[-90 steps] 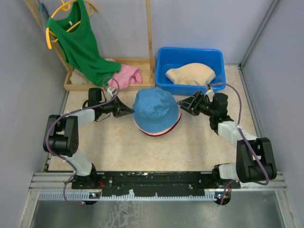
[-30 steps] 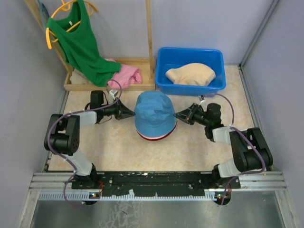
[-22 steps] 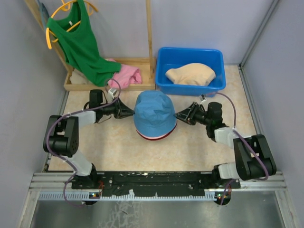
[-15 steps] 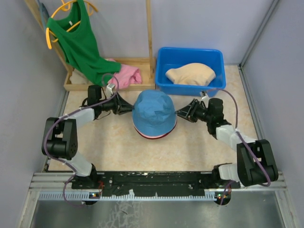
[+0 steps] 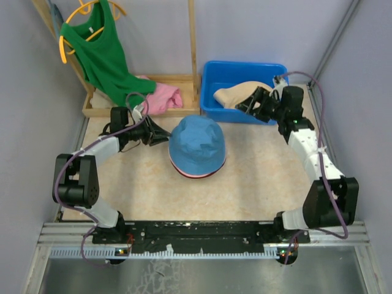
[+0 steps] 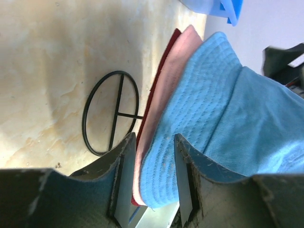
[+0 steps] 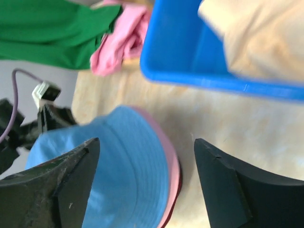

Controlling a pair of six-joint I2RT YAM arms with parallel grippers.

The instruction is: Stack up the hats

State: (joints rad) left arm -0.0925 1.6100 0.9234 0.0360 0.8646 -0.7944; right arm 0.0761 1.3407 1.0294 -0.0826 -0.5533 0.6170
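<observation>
Stack: the blue hat [image 5: 197, 142] sits crown-up on the pink hat [image 6: 175, 71] and the dark red hat [image 6: 163, 70], brims nested, near the middle of the tabletop [image 5: 263, 171].
Odd one out: the beige hat [image 5: 229, 96] lies slumped in the blue bin [image 5: 239, 70] at the far right corner, well apart from the stack.
Right gripper: the right gripper [image 5: 250, 101] hangs over the bin's right half, fingers spread wide with nothing between them.
Key relation: from those fingertips the beige hat lies just behind and below. Its long side runs left to right along the bin. This arm is plainly the nearer one.
Left gripper: the left gripper [image 5: 162, 133] is low at the stack's left side and partly open. The pink and blue brim edges lie loosely between its fingers, not pinched as far as I can see.
Materials: all the hats are soft woven cloth with stitched round brims, and the beige one is rumpled and floppy. The bin is hard, smooth plastic with upright walls.
Judgement: a pinch on a raised fold looks easier than on the flat brim, and the bin wall may crowd the fingers.
</observation>
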